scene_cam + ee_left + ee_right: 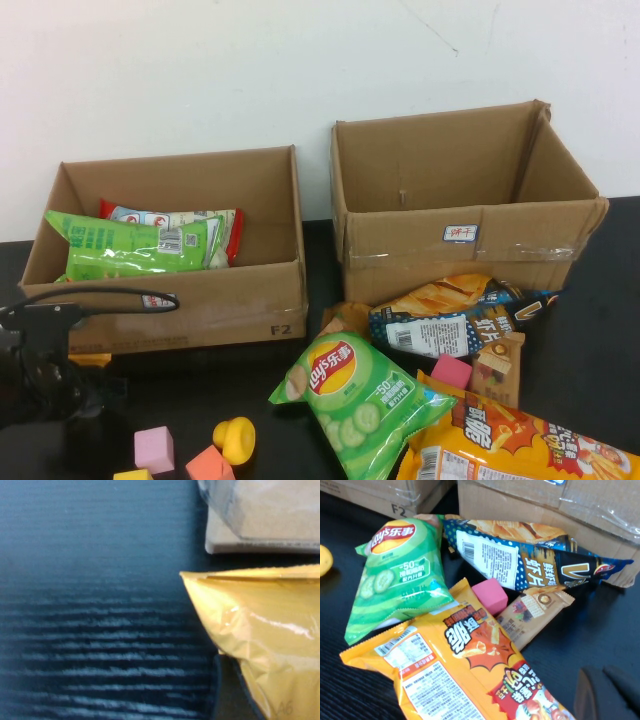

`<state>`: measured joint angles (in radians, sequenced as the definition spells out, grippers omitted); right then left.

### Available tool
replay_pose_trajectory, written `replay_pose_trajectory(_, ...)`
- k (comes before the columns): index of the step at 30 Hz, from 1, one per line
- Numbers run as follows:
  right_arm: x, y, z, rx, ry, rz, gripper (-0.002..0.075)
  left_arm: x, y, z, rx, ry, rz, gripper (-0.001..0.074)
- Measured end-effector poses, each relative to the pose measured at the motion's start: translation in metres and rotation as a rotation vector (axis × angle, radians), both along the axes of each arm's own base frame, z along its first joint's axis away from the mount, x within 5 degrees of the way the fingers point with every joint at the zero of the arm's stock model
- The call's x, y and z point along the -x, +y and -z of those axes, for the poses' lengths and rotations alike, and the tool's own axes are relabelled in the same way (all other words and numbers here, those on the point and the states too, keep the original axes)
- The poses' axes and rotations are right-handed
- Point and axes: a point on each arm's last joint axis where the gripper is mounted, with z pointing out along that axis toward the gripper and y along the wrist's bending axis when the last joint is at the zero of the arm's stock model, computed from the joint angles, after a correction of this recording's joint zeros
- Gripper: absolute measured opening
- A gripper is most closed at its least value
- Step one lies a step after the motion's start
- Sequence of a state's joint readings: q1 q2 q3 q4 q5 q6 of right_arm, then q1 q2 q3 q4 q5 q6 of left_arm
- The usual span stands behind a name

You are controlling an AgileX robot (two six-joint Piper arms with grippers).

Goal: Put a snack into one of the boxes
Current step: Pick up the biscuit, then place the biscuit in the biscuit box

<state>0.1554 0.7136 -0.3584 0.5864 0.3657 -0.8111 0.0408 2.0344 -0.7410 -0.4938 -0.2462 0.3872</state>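
yellow bag (265, 645) cut off, blurred

a plain white wall (200, 70) rises behind the black table (610, 330)

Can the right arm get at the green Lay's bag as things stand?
Probably yes. The green Lay's bag lies tilted against the blue snack bag, mostly uncovered; its lower edge touches the orange snack bag. The right gripper, shut, sits close by. The left gripper is by the left box.
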Motion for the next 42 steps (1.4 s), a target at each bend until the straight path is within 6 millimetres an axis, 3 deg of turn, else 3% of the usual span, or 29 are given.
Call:
replay_pose_trajectory(7,0.0,0.0,0.0,-0.002,0.0,0.001,-0.0001,0.011,-0.015,-0.013,0.119,0.126,0.024,0.0305)
replay_pose_trajectory(12,0.0,0.0,0.0,-0.009,0.001,0.002,-0.0001,0.024,-0.039,-0.044,0.229,0.182,0.067,0.0302)
replay_pose_trajectory(18,0.0,0.0,0.0,-0.012,0.001,0.002,-0.0001,0.035,-0.09,-0.121,0.306,0.043,0.276,0.03)
replay_pose_trajectory(21,0.0,0.0,-0.001,-0.013,-0.002,0.005,-0.0001,0.028,-0.119,-0.165,0.332,-0.089,0.394,0.03)
replay_pose_trajectory(27,-0.001,0.0,-0.002,-0.019,-0.017,0.017,-0.0001,-0.006,-0.182,-0.254,0.383,-0.343,0.603,0.03)
replay_pose_trajectory(31,-0.001,0.0,-0.002,-0.019,-0.017,0.017,-0.0001,-0.042,-0.219,-0.283,0.381,-0.461,0.693,0.03)
replay_pose_trajectory(34,-0.001,0.0,-0.002,-0.019,-0.017,0.017,-0.0001,-0.073,-0.248,-0.285,0.377,-0.517,0.737,0.03)
replay_pose_trajectory(37,-0.001,0.0,-0.001,-0.02,-0.009,0.012,-0.0001,-0.101,-0.272,-0.273,0.369,-0.542,0.77,0.0305)
replay_pose_trajectory(38,-0.001,0.0,-0.001,-0.02,-0.008,0.011,-0.0001,-0.111,-0.278,-0.262,0.365,-0.537,0.774,0.0333)
replay_pose_trajectory(42,-0.001,0.0,-0.001,-0.02,-0.005,0.009,-0.0001,-0.142,-0.296,-0.231,0.375,-0.519,0.773,0.0568)
